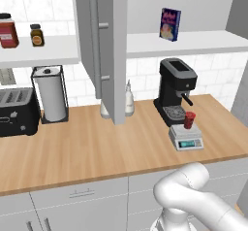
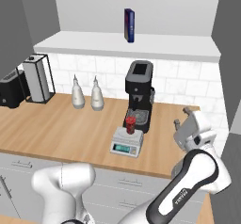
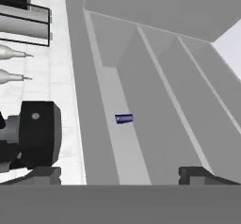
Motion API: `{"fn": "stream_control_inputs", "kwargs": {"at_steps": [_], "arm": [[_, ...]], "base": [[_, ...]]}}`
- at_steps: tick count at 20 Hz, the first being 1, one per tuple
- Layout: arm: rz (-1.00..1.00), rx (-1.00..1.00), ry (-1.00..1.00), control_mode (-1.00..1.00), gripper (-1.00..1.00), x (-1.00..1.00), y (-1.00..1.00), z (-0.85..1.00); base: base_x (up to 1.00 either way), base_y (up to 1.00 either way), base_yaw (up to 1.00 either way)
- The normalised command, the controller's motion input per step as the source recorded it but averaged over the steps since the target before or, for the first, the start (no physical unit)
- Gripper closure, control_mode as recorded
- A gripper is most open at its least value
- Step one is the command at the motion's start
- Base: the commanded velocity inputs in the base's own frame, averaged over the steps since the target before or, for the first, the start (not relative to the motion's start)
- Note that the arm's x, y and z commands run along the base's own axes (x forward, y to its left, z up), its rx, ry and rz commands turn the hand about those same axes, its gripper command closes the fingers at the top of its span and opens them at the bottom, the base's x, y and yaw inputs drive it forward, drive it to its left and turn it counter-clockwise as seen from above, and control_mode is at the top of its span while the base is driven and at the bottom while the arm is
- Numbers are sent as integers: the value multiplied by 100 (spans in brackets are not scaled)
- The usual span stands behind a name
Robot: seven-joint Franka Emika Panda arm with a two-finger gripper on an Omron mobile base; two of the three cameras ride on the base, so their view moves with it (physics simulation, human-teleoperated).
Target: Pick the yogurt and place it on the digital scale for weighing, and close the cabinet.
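- Yogurt (image 1: 189,120) stands upright on the digital scale (image 1: 186,139), directly in front of the coffee machine (image 1: 175,90).
- Cabinet (image 1: 103,45) door above the coffee machine stands open.
- Gripper (image 2: 182,119), right of the coffee machine, is empty, fingers spread apart.

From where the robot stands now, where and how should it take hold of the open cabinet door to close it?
By the long vertical bar handle of the cabinet door. It stands off the flat panel on two posts, so open fingers can likely close across the bar mid-height, coming from the handle's face. The gripper holds nothing.
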Motion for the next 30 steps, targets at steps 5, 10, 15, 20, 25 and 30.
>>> {"fn": "stream_control_inputs", "kwargs": {"at_steps": [5,10,15,20,25,30], "arm": [[-29,0,5,-100,-100,8,-84,0],[-18,0,4,-100,-100,6,-70,0],[-8,0,-1,-100,-100,2,-52,-16],[-7,0,-9,-100,-100,-16,-21,-34],[-15,1,-13,-100,-100,-35,-29,37],[-10,3,6,-100,-100,-22,-52,27]], "base": [[0,0,0],[0,0,0],[0,0,0],[0,0,0],[0,0,0],[0,0,0]]}}
